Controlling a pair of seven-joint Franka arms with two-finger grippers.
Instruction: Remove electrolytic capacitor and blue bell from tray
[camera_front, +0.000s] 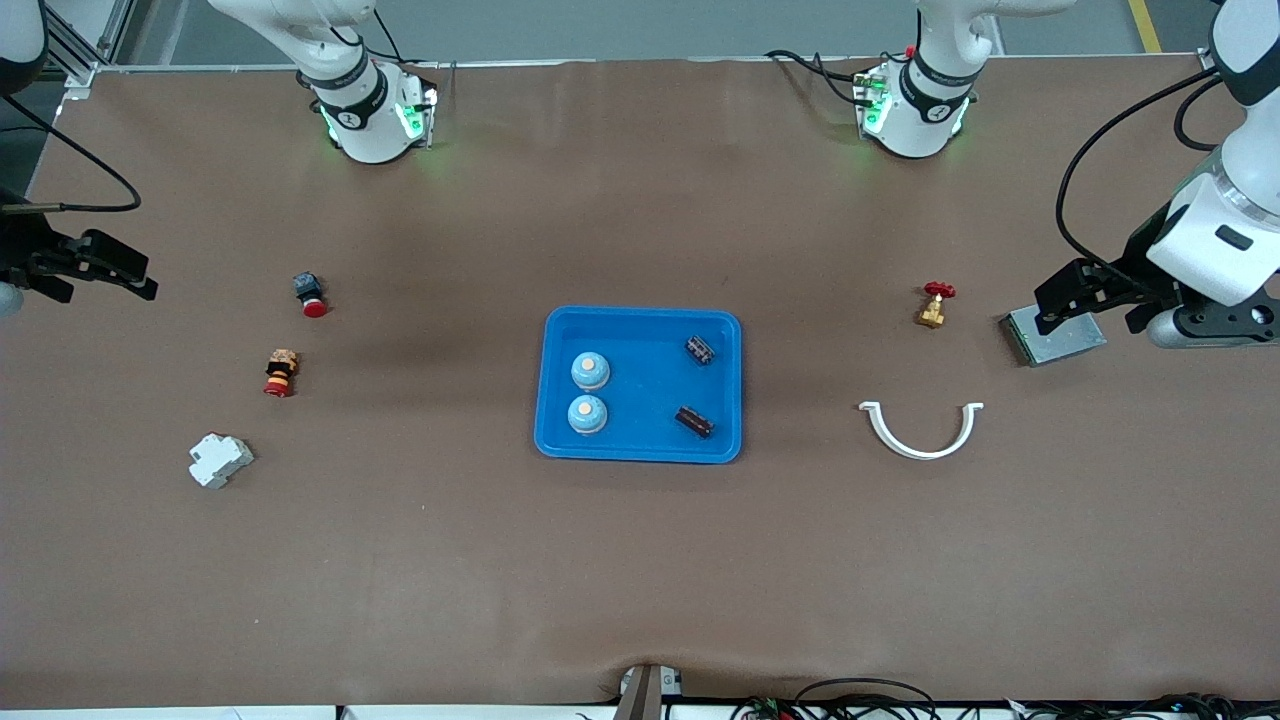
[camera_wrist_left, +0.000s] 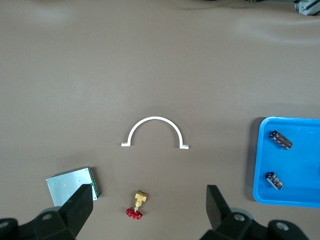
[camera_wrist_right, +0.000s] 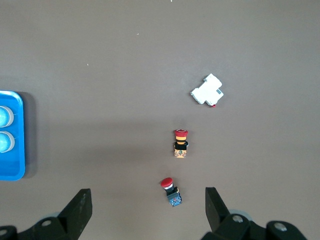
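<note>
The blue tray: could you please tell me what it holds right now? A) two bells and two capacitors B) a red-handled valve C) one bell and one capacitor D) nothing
A: the blue tray holds two bells and two capacitors.

A robotics lab or industrial test cell: two white arm bases with green status lights are bolted at 11 and 1 o'clock on a brown-covered tabletop (camera_front: 640, 560). Loose industrial parts lie about, such as a brass valve (camera_front: 934, 305), a circuit breaker (camera_front: 219, 460) and emergency-stop buttons (camera_front: 310, 294), with cables along the 6 o'clock edge.
</note>
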